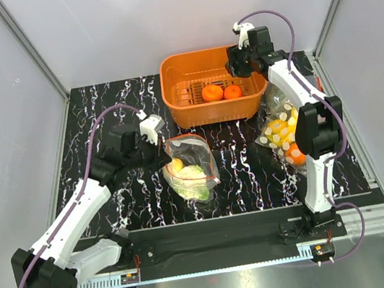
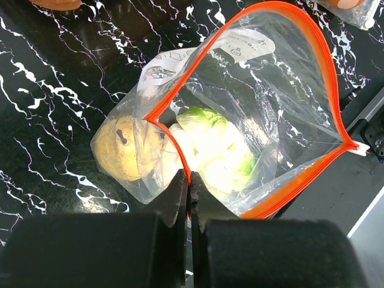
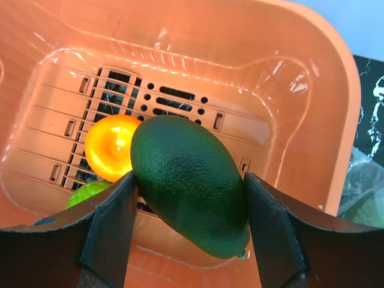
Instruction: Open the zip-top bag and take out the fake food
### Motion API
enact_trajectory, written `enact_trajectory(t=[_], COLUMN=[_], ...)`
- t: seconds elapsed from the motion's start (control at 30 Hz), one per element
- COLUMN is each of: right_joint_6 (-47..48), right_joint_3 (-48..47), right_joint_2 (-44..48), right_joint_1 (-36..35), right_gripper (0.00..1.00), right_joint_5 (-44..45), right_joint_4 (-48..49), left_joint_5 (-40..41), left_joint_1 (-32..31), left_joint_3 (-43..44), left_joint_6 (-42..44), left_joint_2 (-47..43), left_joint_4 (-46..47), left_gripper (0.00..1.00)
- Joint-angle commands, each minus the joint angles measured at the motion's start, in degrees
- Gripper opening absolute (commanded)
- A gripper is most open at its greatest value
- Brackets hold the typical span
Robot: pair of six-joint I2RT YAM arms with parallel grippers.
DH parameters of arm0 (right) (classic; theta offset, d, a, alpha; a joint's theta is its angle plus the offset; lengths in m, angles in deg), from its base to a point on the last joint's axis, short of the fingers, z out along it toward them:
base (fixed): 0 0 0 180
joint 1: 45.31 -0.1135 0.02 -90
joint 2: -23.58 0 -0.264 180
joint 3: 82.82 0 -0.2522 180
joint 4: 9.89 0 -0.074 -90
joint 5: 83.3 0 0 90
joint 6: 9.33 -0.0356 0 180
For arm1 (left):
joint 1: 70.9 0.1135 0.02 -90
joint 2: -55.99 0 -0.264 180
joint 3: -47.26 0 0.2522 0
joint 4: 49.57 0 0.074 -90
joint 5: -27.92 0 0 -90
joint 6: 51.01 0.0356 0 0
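Top external, two oranges (image 1: 212,93), one basket (image 1: 169,93)

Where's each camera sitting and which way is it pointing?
Top external: high behind the robot, looking down on the table; left arm and right arm show.
Left wrist: behind the left hand, facing into the zip-top bag; its shut fingers pinch the rim.
Right wrist: behind the right hand, facing down into the basket; its fingers hold the avocado.
Shared: basket in top and right wrist.
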Motion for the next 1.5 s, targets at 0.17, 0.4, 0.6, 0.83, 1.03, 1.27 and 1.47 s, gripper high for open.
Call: enact_trajectory(t=[0.17,0.4,0.6,0.83,1.03,1.27,1.47], right_joint_6=[-0.23,1.09,-2.15,-4.27,-9.98,-20.52,-22.03], right_joint_3=[-0.35,2.37,7.11,21.35,30.14,38.04,39.56], right_joint_2=[3.49,7.01,15.24,32.92,42.51,45.07,42.70], right_joint_1=[-0.13,-0.13,-0.31,-9.08,-20.59,-28.68,-34.06], right_gripper=[0.76,1.00,0.96,0.90,0.68,0.51,0.49], right_joint_5=[2.35,2.44,-2.30,-4.26,-8.27,-14.70,-13.56], right_joint_4=[1.56,1.29,0.94,2.09,1.64,4.98,7.18], left_joint_5=[-1.66,-1.40,-0.96,-0.52,-0.69,-0.08,0.01], left_joint_1=[-0.25,-0.25,-0.16,-0.16,-0.16,-0.16,-0.16], left_joint_3=[1.13,1.21,1.21,1.39,1.30,1.39,1.39], left_joint_6=[-0.70,-0.70,-0.61,-0.61,-0.61,-0.61,-0.52], left_joint_2=[-0.63,-0.63,-0.46,-0.02,0.07,0.25,0.25], left_joint_4=[1.59,1.59,1.59,1.23,1.32,1.15,0.97], left_gripper=[0.00,0.00,0.00,0.00,0.00,0.00,0.00])
